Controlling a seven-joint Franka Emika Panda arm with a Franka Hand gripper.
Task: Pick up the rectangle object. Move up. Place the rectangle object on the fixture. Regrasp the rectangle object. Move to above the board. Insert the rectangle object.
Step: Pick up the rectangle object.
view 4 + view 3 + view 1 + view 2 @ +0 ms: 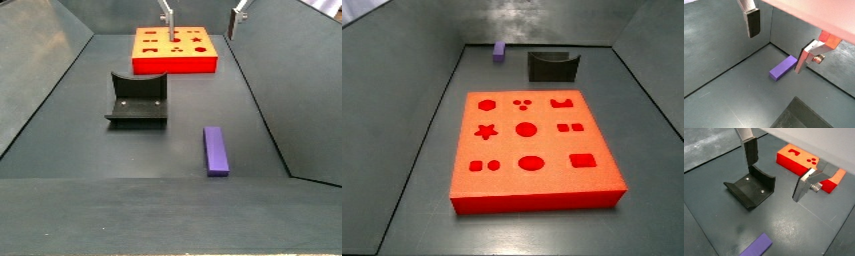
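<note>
The rectangle object [215, 150] is a small purple block lying flat on the dark floor, beside the fixture [138, 100] and nearer the right wall. The orange-red board [174, 66] lies further back. My gripper [201, 30] hangs high over the floor near the fixture and the block, open, with nothing between its fingers [167, 14]. In a wrist view the rectangle object [783, 68] lies well below the open gripper [776, 54], close to one finger's tip. The other wrist picture shows the gripper [774, 182], the fixture [751, 189], the board [791, 162] and the block [757, 247].
Dark grey walls [40, 60] ring the floor. In a side view the block [501, 50] rests near the back wall, left of the fixture [552, 66], with the board [502, 147] in front. The gripper does not show there.
</note>
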